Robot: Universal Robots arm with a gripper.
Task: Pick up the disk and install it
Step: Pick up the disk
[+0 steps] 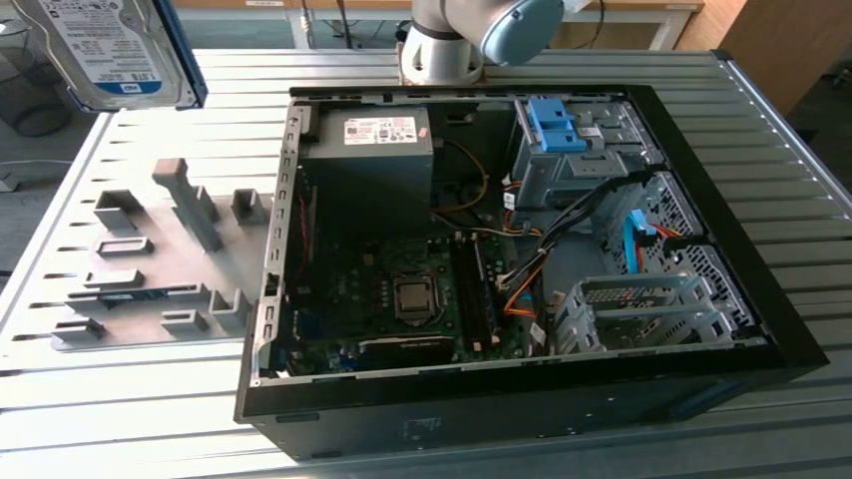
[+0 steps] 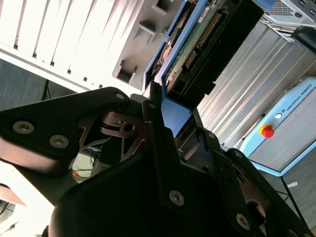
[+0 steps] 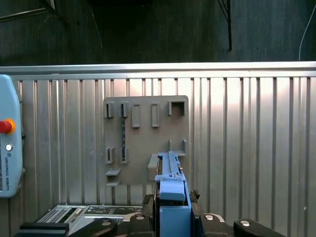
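Note:
The disk, silver with a white-and-blue label and a blue side rail, hangs high at the exterior view's upper left, above the grey fixture plate. In the second wrist view my gripper is shut on the disk, whose green circuit board and blue rail stick out past the black fingers. The first wrist view looks along the disk's blue rail, clamped in the gripper, down at the fixture plate on the ribbed table.
An open computer case lies on the table at the exterior view's right. It holds a grey power supply box, a drive cage with a blue bracket and a metal bay. A pendant lies on the table.

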